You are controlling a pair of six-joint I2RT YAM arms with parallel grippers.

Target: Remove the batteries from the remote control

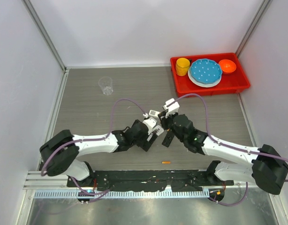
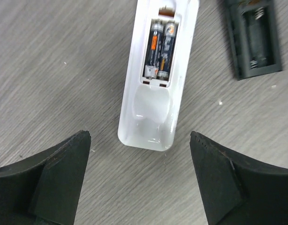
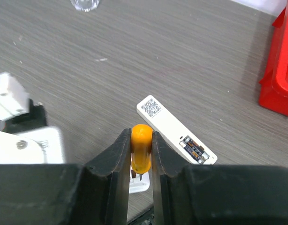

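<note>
In the left wrist view a white remote control (image 2: 155, 108) lies back-up with its compartment open. Two batteries (image 2: 160, 49) sit in it side by side. My left gripper (image 2: 139, 136) stands open just short of its near end, touching nothing. A black remote (image 2: 254, 37) with an empty compartment lies to the right. My right gripper (image 3: 141, 133) is shut on an orange-handled pointed tool (image 3: 141, 147), whose tip is over a white remote's end (image 3: 140, 183). Another white remote (image 3: 170, 126) holds batteries (image 3: 194, 149). One small orange battery (image 1: 166, 162) lies loose near the arms' bases.
A red tray (image 1: 209, 90) at the back right holds a yellow cup (image 1: 182, 66), a blue plate (image 1: 205, 71) and an orange bowl (image 1: 227, 66). A clear plastic cup (image 1: 105, 85) stands at the back left. Both wrists crowd together mid-table beside the black remote (image 1: 168, 137).
</note>
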